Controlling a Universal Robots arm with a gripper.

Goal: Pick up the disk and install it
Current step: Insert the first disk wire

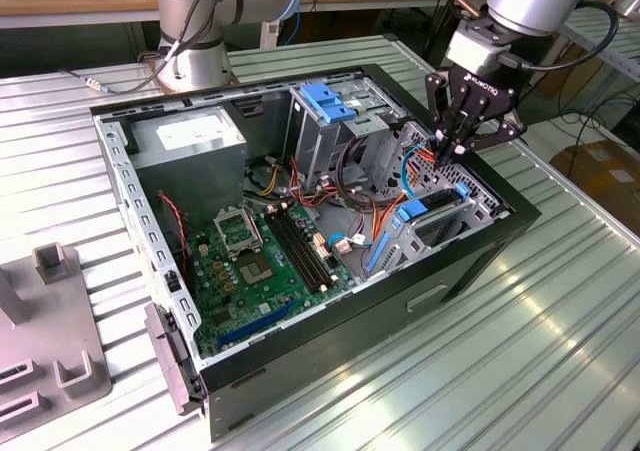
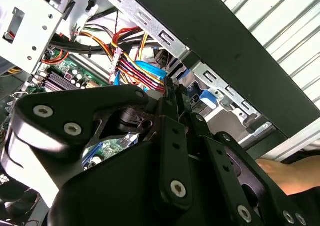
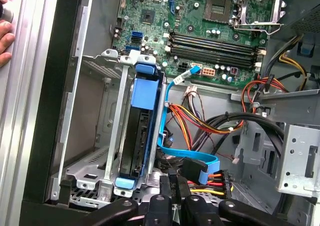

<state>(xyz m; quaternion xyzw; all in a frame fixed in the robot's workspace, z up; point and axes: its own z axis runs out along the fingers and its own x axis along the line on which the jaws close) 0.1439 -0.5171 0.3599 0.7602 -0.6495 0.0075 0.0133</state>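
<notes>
1. First wrist view gives us the disk (image 3: 138, 131) seated on edge in a metal drive cage (image 3: 92, 136) at the front corner of the open computer case (image 3: 50, 110); its long axis runs from the motherboard (image 3: 200, 20) side toward the gripper (image 3: 177, 186), with one blue bracket tab at each end.
2. We count one disk, one blue data cable (image 3: 185, 158) curling beside it, and one bundle of red, yellow and orange power wires (image 3: 200, 131).
3. In the exterior view we see the disk (image 1: 432, 203) lying along the case's edge at the exterior view's right, its blue tabs showing, with the gripper (image 1: 447, 149) just above that end of the case.
4. We see the fingers (image 3: 170, 188) drawn together, tips a small gap apart, and a cable connector between them; they hover just past the disk's near tab, not touching it.
5. In the second wrist view the gripper (image 2: 170, 98) points into the cage area among the cables.
6. We also count one grey power supply (image 1: 190, 141) and one light-blue latch block (image 1: 327, 101) in the exterior view.
</notes>
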